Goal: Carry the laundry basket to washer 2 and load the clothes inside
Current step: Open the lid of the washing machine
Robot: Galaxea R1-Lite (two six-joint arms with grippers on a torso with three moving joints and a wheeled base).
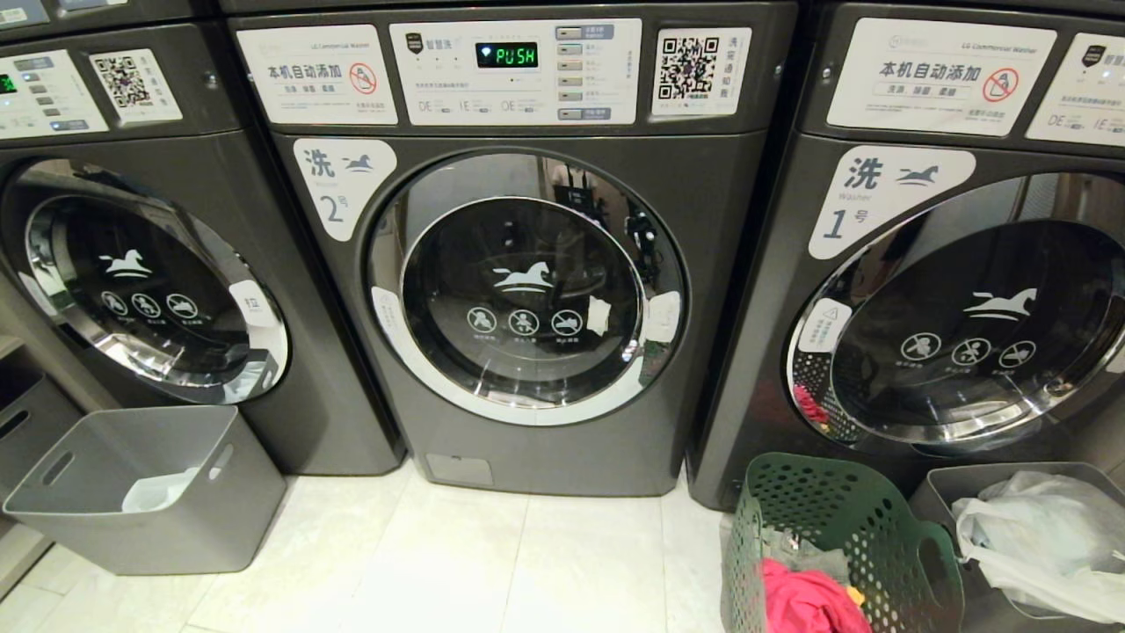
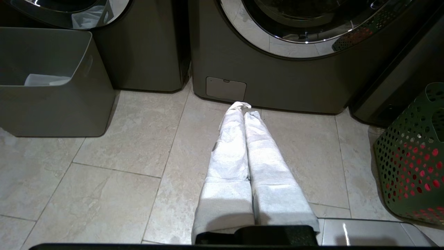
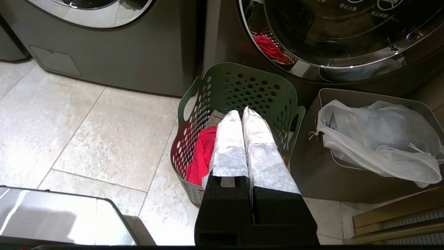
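Both grippers' fingers are pressed together, empty: left gripper (image 2: 243, 106) before washer 2 (image 2: 277, 80), right gripper (image 3: 241, 113) above the basket (image 3: 242, 83) of clothes (image 3: 201, 158).

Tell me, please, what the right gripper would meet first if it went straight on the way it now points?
Most likely the laundry basket: the shut right gripper points over its open top, toward its far perforated wall, with washer 1 behind. Depth is unclear, so it may dip into the clothes first.

Left gripper (image 2: 242, 107): my cloth-wrapped fingers pressed together, empty, angled down.
Right gripper (image 3: 241, 113): my fingers likewise closed, empty, angled down.
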